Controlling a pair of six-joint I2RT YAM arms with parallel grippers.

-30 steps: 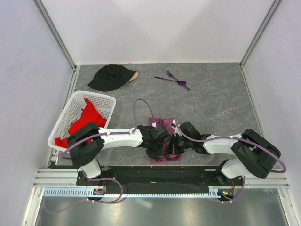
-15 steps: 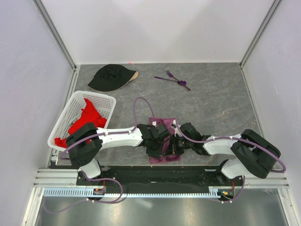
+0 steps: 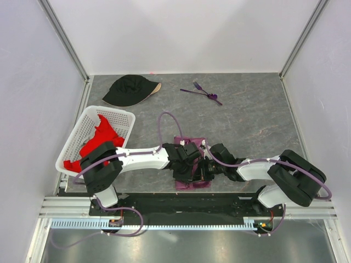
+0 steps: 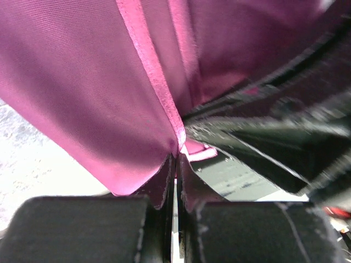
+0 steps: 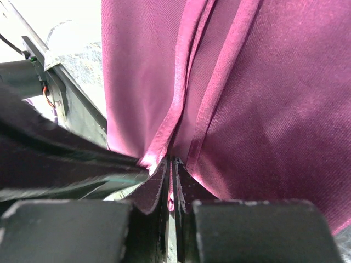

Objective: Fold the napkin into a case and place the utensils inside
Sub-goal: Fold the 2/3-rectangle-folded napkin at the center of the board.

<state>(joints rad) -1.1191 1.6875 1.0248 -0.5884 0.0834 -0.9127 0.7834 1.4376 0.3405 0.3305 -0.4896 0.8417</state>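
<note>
Both L gripper (image 4: 175, 160) and R gripper (image 5: 171, 164) are pinching tight onto the thin plum-purple cloth napkin (image 4: 98, 82), each gripping a hemmed fold, prob. neighbouring edges.

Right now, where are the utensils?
In the top view the utensils lie at the far side of the table, just right of the black cap, well away from the napkin near the front edge.

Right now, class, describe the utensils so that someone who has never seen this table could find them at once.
Look to the far side of the grey table. To the right of the black cap lie the utensils. They are thin purple sticks, crossed, one of them a fork, and they are the only slender things there.
</note>
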